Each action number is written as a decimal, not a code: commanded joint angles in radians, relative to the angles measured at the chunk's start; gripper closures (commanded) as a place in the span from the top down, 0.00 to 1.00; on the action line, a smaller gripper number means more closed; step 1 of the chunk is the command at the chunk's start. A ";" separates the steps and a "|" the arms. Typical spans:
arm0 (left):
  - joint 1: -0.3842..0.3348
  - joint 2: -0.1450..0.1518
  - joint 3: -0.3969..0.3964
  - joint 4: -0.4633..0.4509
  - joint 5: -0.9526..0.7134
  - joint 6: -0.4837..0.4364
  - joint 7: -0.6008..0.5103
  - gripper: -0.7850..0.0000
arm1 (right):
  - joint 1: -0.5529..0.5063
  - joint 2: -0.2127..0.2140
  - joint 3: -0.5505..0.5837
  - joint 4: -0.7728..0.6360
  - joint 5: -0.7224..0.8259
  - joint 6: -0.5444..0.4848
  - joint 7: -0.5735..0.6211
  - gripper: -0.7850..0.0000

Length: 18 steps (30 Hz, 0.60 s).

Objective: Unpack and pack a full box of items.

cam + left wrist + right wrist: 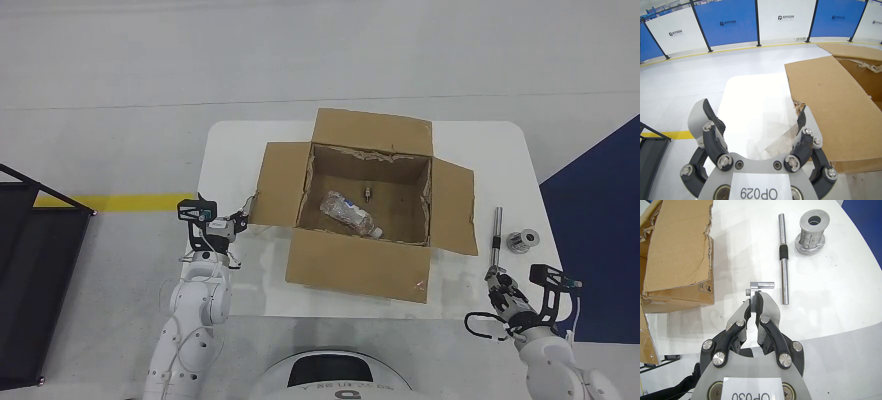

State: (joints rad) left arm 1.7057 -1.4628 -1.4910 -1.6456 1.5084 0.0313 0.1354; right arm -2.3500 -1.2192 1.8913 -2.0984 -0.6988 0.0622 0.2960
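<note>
White tabletop (480, 145) on a pale grey floor (100, 60), and we've got the cardboard box (368, 205) sitting mid-table with all four flaps folded out. Down inside the box we can see a clear bottle (350, 214) lying on its side, plus a tiny metal bit (367, 190) nearer the box's far wall. Out past the box's right flap lie a steel rod (783, 256) and a flanged spool (812, 236) standing on end, side by side, not touching. Right claw (755, 299) sits off the box's right front corner, clenched on a small metal block (761, 286) with a pin sticking out; we can't tell if the block touches the tabletop. Left claw (755, 108) hangs right by the box's left flap, spread wide, released.
</note>
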 commanded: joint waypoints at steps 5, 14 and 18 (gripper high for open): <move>0.000 0.000 0.000 0.000 0.000 0.000 0.000 1.00 | 0.003 0.000 0.001 0.003 0.001 0.001 -0.001 0.00; 0.000 0.000 0.000 0.000 0.000 0.000 0.000 1.00 | 0.085 0.002 0.075 0.102 0.078 0.027 0.068 0.00; 0.000 0.000 0.000 0.000 0.000 0.000 0.000 1.00 | 0.123 0.006 0.088 0.131 0.070 0.039 0.124 0.00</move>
State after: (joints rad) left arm 1.7057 -1.4628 -1.4910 -1.6456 1.5084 0.0313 0.1354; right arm -2.2363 -1.2137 1.9774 -1.9745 -0.6208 0.0975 0.4068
